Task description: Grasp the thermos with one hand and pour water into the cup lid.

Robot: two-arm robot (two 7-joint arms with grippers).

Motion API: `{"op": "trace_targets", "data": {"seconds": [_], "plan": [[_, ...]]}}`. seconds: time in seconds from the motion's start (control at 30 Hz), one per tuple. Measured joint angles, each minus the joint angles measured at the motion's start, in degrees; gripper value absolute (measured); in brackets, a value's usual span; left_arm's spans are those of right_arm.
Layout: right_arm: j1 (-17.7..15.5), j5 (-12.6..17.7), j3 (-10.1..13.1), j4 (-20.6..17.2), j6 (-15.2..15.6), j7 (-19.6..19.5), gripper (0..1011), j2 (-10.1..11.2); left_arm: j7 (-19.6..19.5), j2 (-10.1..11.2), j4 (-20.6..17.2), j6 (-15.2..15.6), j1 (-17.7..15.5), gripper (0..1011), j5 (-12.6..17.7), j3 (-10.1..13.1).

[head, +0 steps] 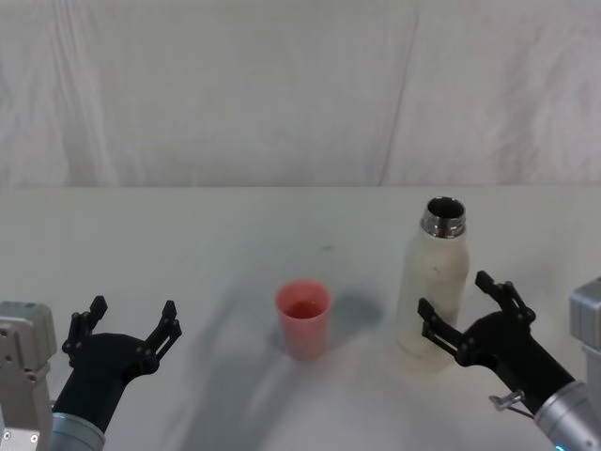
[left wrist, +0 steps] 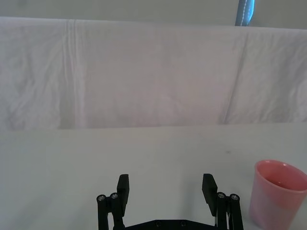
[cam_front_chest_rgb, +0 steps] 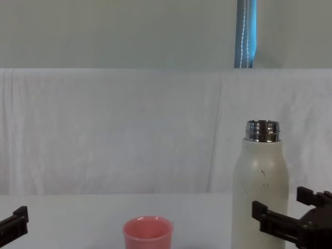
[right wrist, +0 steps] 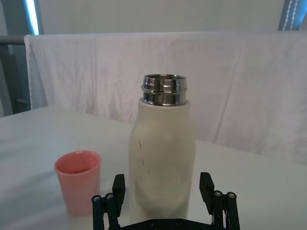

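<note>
The thermos stands upright on the tabletop, toward its right side and nearer the front edge than the back. Its cap is off and the steel neck is open. The cup lid stands upright to its left, apart from it and about halfway across the tabletop.

The right gripper sits at the lower body of the thermos with its fingers spread wide, one on each side of the bottle. They look just clear of the wall and not yet pressing, though the head view is too oblique there to rule out a light touch. The left gripper hangs near the front left corner, well away from both things, its fingers also spread and holding nothing.

The thermos is rigid and its matte coat should give the pads fair friction. It is tall for its base, so a nudge high up could tip it. If it holds water it will be fairly heavy. A hold around the straight part of the body, below the shoulders, seems safest.

The cup lid is small and probably light, so a knock from the bottle would easily shift it. Its inside shows pink, with no clear water line. What is in the thermos cannot be seen.
</note>
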Motion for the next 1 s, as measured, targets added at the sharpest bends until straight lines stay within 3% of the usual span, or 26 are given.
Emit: {"op": "trace_targets", "data": {"seconds": [0.5, 0.73, 1.0], "plan": [[-5.8, 1.6, 3.7, -4.4, 0.0, 0.2, 1001, 3.2, 0.0, 0.0, 0.0, 0.0, 0.0, 1001, 0.0, 0.0], [-6.8, 2.1, 6.3, -4.9, -0.3, -1.2, 1001, 3.4, 0.0, 0.0, 0.0, 0.0, 0.0, 1001, 0.0, 0.0], [-5.6, 2.2, 8.6, -3.9, -0.5, -2.9, 1001, 2.3, 0.0, 0.0, 0.0, 0.0, 0.0, 1001, 0.0, 0.0]]}}
